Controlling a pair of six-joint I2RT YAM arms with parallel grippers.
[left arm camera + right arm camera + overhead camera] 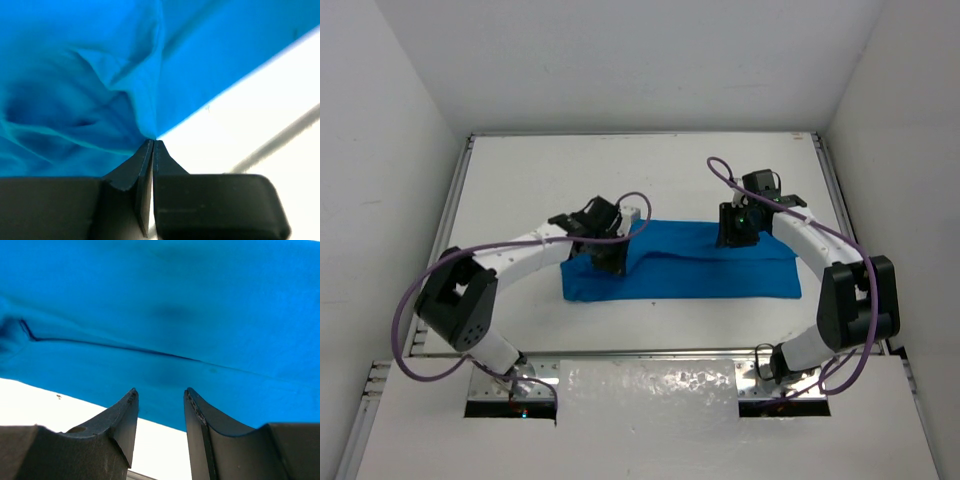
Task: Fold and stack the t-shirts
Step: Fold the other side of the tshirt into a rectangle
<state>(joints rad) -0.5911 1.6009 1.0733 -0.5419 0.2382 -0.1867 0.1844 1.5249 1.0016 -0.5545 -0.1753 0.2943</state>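
Note:
The bright blue t-shirt [690,272] lies as a long folded band across the middle of the table. My left gripper [608,252] is at the band's left end; in the left wrist view the jaws [152,144] are shut and the cloth [100,75] bunches in creases that run into the tips. My right gripper [736,236] stands over the band's far edge, right of centre. In the right wrist view it [160,396] is open and empty, with flat blue cloth [165,315] under and beyond the fingertips.
The white table [620,180] has raised rails on the left [448,215] and right [835,190], and white walls surround it. Purple cables loop off both arms. A white strip [650,385] lies at the near edge between the arm bases.

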